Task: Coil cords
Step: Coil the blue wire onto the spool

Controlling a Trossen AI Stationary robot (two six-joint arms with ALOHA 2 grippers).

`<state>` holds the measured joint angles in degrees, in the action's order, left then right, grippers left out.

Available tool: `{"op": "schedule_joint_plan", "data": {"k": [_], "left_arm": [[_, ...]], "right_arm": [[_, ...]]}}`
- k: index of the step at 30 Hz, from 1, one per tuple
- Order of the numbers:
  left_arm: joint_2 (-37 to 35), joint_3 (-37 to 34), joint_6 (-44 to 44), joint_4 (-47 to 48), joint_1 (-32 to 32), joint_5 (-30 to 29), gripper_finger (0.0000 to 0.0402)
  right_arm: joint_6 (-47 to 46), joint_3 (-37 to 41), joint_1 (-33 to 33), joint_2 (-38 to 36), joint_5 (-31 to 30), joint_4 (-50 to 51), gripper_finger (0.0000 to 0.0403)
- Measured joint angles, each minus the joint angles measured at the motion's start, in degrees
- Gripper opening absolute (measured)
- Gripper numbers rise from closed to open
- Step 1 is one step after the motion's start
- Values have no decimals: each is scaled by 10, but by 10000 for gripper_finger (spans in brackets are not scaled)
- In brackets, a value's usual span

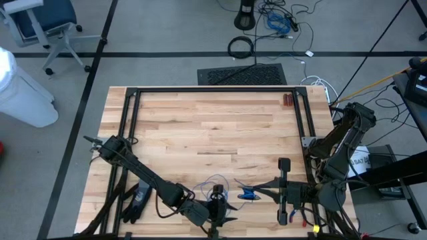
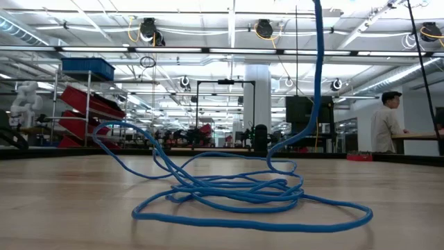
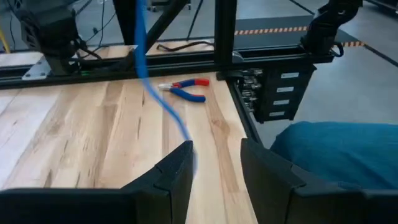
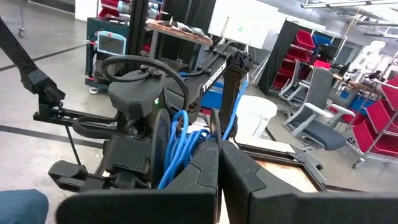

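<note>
Fingers on my left gripper (image 3: 214, 177) stand spread, and the thin blue cord (image 3: 163, 104) runs down past the inner face of one finger (image 3: 177, 174) without being pinched. My right gripper (image 4: 219, 180) has its fingers pressed together, and blue cord is held between them.

From above, my left arm reaches low along the near edge of the light wooden table (image 1: 213, 127), its gripper (image 1: 217, 208) sitting over the loose cord pile (image 1: 217, 187). My right arm folds in from the right side, its gripper (image 1: 257, 194) pointing toward the left one, with blue cord (image 1: 248, 195) at its tip.

At table height, the cord (image 2: 236, 191) lies in slack, overlapping loops on the wood, and one strand climbs straight up out of the frame. Behind it I see an open workshop with red bins (image 2: 87, 111) on shelving and a person (image 2: 385, 121) standing at the far right.

Through the left wrist camera, red-and-blue-handled pliers (image 3: 185, 89) lie on the table near the black frame rail, well apart from the fingers. Through the right wrist camera, several turns of blue cord (image 4: 183, 146) hang bunched at the tips of my closed fingers (image 4: 202, 180).
</note>
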<state>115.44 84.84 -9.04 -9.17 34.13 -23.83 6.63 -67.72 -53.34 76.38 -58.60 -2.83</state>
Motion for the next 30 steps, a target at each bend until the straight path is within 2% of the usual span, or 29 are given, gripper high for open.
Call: {"op": "schedule_joint_plan", "data": {"k": [7,16,25,30], "left_arm": [[0,0,-40,6,-13,-10,141],[0,0,-42,7,-15,-11,137],[0,0,-55,21,-15,-17,93],[0,0,-52,22,-16,-17,39]], "right_arm": [[-1,0,0,0,0,0,0],[0,0,0,0,0,0,0],[0,0,0,0,0,-1,0],[0,0,0,0,0,-2,0]]}}
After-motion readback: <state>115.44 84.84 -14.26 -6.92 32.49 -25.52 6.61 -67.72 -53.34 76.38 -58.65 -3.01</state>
